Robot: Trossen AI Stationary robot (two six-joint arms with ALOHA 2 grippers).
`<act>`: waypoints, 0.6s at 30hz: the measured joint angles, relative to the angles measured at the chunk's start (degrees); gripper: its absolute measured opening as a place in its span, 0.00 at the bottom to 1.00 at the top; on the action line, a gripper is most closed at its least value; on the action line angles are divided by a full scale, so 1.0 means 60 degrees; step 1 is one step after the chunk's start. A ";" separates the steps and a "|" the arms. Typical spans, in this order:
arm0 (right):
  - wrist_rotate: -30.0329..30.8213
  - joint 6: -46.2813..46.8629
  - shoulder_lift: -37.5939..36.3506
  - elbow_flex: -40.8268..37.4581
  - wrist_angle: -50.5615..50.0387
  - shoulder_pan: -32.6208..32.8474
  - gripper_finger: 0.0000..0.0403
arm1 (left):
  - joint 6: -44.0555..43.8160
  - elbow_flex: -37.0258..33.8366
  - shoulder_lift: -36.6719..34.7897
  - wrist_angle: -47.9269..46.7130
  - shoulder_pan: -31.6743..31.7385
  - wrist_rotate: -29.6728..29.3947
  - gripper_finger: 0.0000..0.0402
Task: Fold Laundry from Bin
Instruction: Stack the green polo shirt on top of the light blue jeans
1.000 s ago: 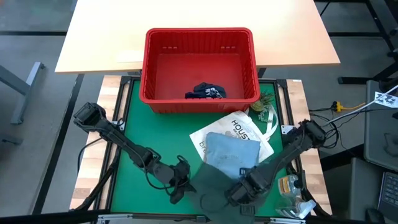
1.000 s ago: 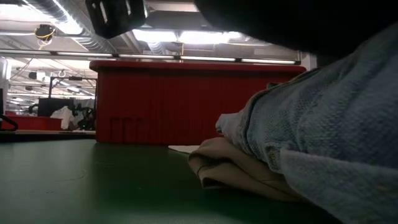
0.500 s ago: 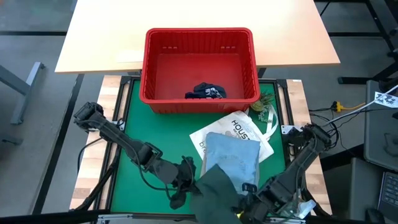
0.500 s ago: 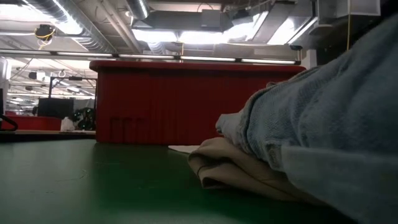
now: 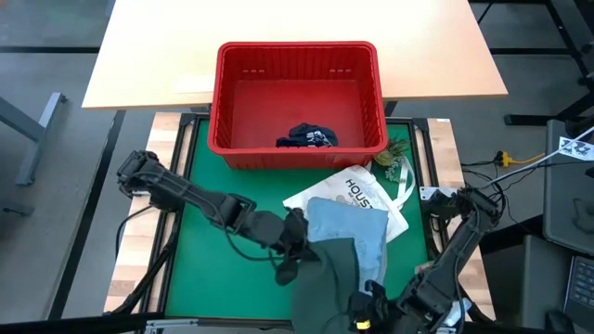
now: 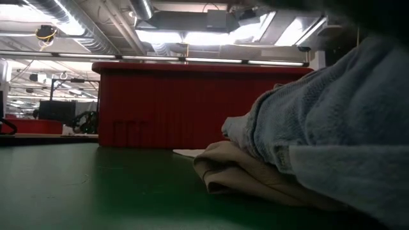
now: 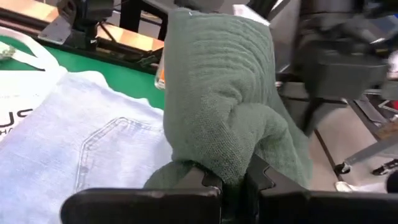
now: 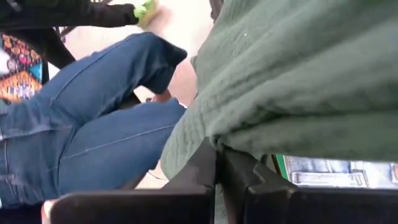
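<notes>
Both my claws are clamped on the dark olive-green knitted garment (image 5: pixel 327 274), held between them at the near edge of the green worktop (image 5: pixel 209 190), well in front of the red slotted plastic bin (image 5: pixel 299 141). The left claw (image 7: pixel 234 180) pinches a bunched fold of the garment beside the folded pale blue denim jeans (image 5: pixel 348 230); the right claw (image 8: pixel 219 163) grips another edge, farther from the bin, with a person's blue-jeaned legs (image 8: pixel 87 124) showing beyond the worktop.

The blue jeans lie on a white tote bag printed with dark lettering (image 5: pixel 345 190), just in front of the bin; from table height a folded beige garment (image 6: pixel 246 176) shows beneath it. The navy shorts with a white-lettered waistband (image 5: pixel 306 137) lie alone on the bin's floor.

I judge the step in hand to be spreading the olive piece for its fold. My next move calls for moving the left claw in toward the middle, then laying the cloth over the stack and letting go with that claw.
</notes>
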 joint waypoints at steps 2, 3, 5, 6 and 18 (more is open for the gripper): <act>0.0277 0.0288 0.0000 0.0000 -0.0014 0.0090 0.02 | -0.0002 0.0001 0.0225 0.0112 0.0171 0.0102 0.01; 0.0406 0.0418 0.0000 0.0000 -0.0025 0.0144 0.02 | 0.0005 0.0001 0.0353 0.0183 0.0249 0.0170 0.01; 0.0701 0.0543 0.0000 -0.0003 -0.0051 0.0252 0.02 | 0.0147 0.0001 0.0581 0.0403 0.0407 0.0247 0.01; 0.0851 0.0605 0.0000 -0.0004 -0.0080 0.0296 0.02 | 0.0245 0.0001 0.0679 0.0454 0.0475 0.0257 0.01; 0.2047 0.3304 0.0407 -0.0007 -0.2523 0.0688 0.02 | 0.1688 0.0004 0.1235 0.1951 0.1170 0.0097 0.01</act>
